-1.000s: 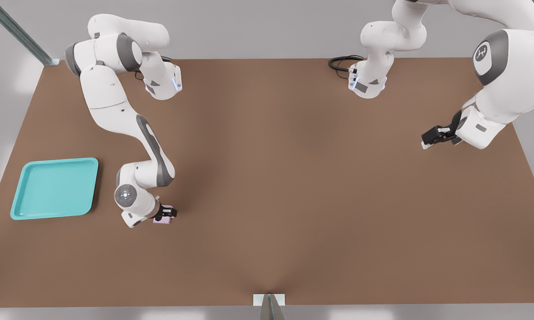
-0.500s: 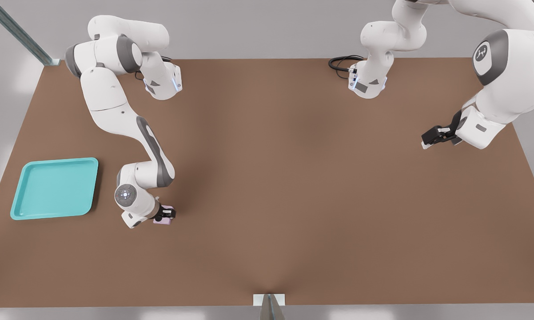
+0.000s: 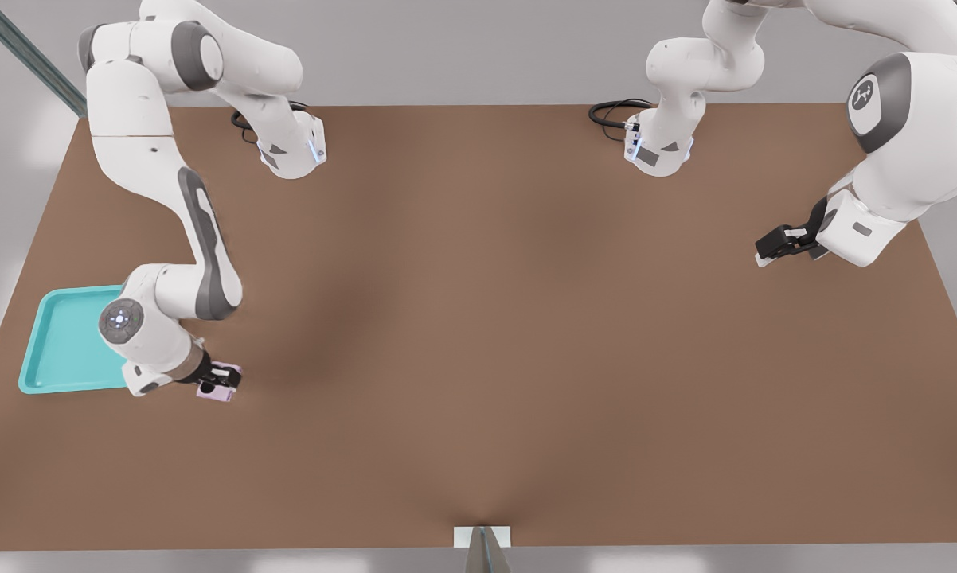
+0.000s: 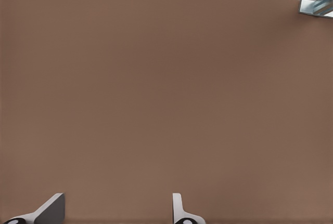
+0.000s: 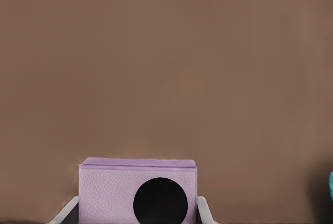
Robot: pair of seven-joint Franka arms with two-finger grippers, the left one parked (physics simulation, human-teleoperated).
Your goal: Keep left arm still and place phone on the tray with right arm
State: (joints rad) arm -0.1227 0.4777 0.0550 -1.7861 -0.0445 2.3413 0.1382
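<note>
The brown table (image 3: pixel 526 334) carries the whole scene and fills the background of the right wrist view.

The right arm (image 3: pixel 168 199) reaches down from the far edge of the table toward the near side at the front view's left. Its grey wrist disc (image 3: pixel 120 320) with the lit dot overlaps the tray's right part in that view.

The turquoise tray (image 3: pixel 60 350) lies flat on the table, beside the jaws on the front view's left, its right part covered by the wrist. A sliver of turquoise (image 5: pixel 331 185) shows at the edge of the right wrist view, apart from the jaws.

The jaws (image 3: pixel 217 380) sit at the end of the right arm, over bare table just past the tray's right edge. They are clenched on the phone, one pale fingertip (image 5: pixel 205 211) at each side of it.

The phone (image 3: pixel 216 388) is pale pink and is held between the jaws, not on the tray. In the right wrist view the phone (image 5: pixel 109 193) shows one round black lens (image 5: pixel 159 201).
</note>
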